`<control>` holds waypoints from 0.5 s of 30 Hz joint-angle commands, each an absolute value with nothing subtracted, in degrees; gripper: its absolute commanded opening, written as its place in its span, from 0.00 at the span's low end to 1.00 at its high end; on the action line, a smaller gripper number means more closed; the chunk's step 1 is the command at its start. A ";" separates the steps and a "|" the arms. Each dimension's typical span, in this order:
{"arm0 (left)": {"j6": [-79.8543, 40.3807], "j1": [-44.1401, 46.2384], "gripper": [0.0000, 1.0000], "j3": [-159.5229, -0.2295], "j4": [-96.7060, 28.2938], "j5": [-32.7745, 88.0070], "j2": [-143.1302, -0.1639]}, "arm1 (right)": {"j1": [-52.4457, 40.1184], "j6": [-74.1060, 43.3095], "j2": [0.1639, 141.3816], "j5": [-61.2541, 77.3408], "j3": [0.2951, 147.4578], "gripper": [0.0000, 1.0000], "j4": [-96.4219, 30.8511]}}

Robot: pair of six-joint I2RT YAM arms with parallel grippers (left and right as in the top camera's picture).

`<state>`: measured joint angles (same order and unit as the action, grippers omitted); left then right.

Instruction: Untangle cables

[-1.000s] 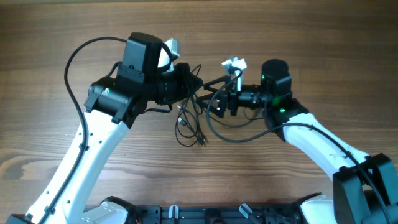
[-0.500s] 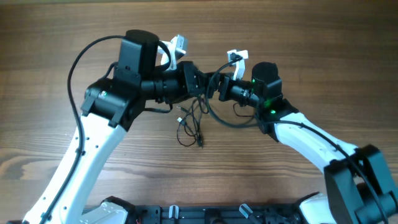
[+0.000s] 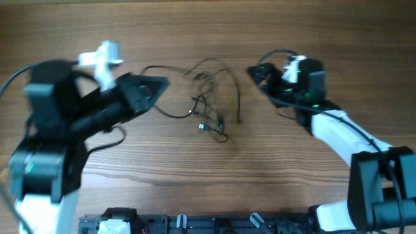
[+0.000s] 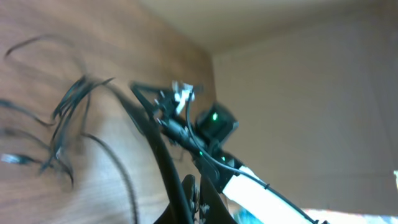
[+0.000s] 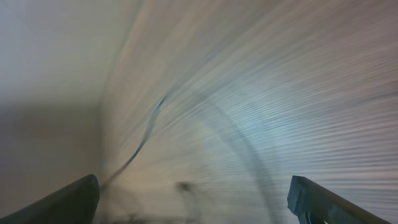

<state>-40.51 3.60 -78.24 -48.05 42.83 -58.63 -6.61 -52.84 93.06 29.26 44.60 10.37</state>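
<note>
Overhead: thin black cables above grained wood; left end effector closed, right end effector wide.

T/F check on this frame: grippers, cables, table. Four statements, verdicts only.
1. The right gripper stands open with nothing between its fingers. True.
2. The left gripper is wide open. False: it is shut.
3. The cables hang from the left gripper above the table. True.
4. The table is white plastic. False: it is brown wood grain.
</note>
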 commanded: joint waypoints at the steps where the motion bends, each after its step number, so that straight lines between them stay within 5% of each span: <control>1: -37.71 -1.69 0.04 -78.76 -48.69 44.10 -54.92 | -0.36 -47.75 94.19 27.88 44.51 0.99 5.76; 10: -36.32 -3.86 0.04 -78.76 -48.62 45.17 -56.07 | 1.76 -23.68 94.19 54.48 44.51 1.00 5.54; 15: -26.96 -3.86 0.04 -78.76 -43.90 57.34 -58.46 | -4.54 -18.46 94.19 56.25 44.49 1.00 5.43</control>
